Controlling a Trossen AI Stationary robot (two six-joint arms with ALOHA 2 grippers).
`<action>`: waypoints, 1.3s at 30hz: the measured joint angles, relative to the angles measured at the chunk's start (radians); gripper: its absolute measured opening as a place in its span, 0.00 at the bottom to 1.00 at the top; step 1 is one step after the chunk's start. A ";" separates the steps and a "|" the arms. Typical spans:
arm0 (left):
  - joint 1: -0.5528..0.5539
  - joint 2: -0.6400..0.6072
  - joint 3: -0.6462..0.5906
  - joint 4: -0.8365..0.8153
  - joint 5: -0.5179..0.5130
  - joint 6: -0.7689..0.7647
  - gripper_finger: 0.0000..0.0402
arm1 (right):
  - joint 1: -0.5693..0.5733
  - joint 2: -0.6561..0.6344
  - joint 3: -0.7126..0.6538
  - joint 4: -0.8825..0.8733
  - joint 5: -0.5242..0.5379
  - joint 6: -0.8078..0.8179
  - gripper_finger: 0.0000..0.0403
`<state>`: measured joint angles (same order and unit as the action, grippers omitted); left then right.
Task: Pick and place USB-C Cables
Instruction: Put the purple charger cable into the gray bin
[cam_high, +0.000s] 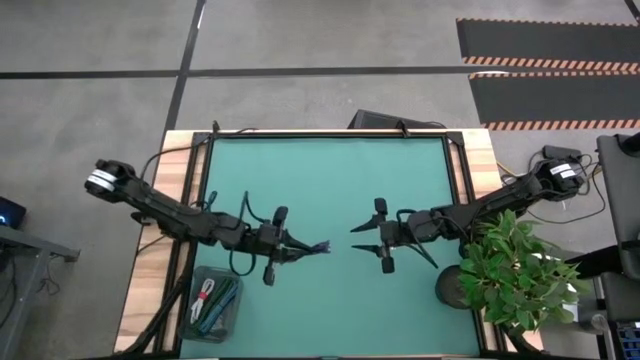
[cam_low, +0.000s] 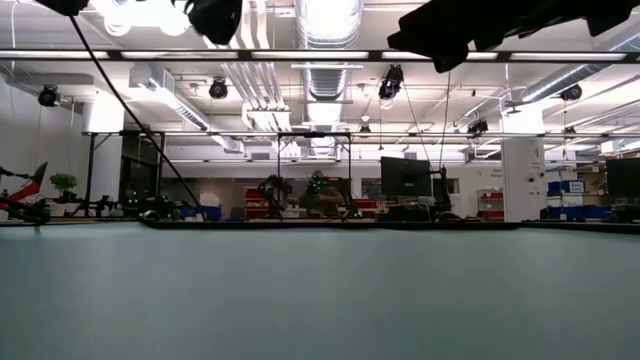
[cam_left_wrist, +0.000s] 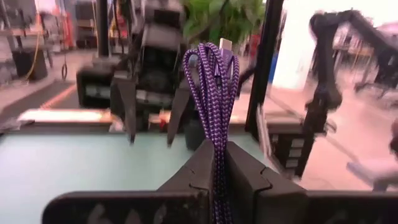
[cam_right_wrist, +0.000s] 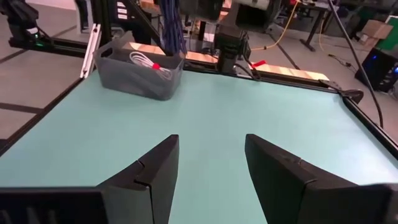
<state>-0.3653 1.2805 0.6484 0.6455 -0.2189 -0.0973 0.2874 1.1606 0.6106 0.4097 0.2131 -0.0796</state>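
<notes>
Purple braided cable (cam_left_wrist: 216, 99) upright in left claw (cam_left_wrist: 216, 163); white cable (cam_right_wrist: 147, 63) binned.

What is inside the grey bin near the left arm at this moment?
The grey bin holds a white cable with a red tie and teal-green cables. Anything beneath them is hidden. The left gripper holds the purple cable outside it.

Work surface: a table (cam_high: 330, 180) topped with a teal-green mat, bordered by a dark frame, with light wooden strips exposed along the left and right edges. Resting directly on the mat near the front left corner is a translucent grey bin (cam_high: 212, 303); it holds a white cable with a red tie (cam_high: 203, 295) and teal bundles beside it. At the front right corner, straddling the mat edge, stands a potted plant (cam_high: 510, 268) with broad green leaves in a dark round pot. The central mat area carries no other objects.
</notes>
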 joint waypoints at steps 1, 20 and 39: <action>0.000 0.005 -0.007 0.036 -0.001 0.001 0.02 | 0.000 0.000 0.000 0.000 0.000 -0.001 0.44; 0.002 0.106 -0.014 0.186 -0.024 0.077 0.03 | 0.000 0.018 -0.006 0.046 -0.003 -0.082 0.44; -0.081 0.146 0.061 0.360 -0.117 0.031 0.01 | 0.007 0.029 -0.063 0.287 -0.064 -0.313 0.44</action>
<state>-0.4462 1.4262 0.7094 1.0060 -0.3363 -0.0666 0.2946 1.1892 0.5480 0.6971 0.1492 -0.3923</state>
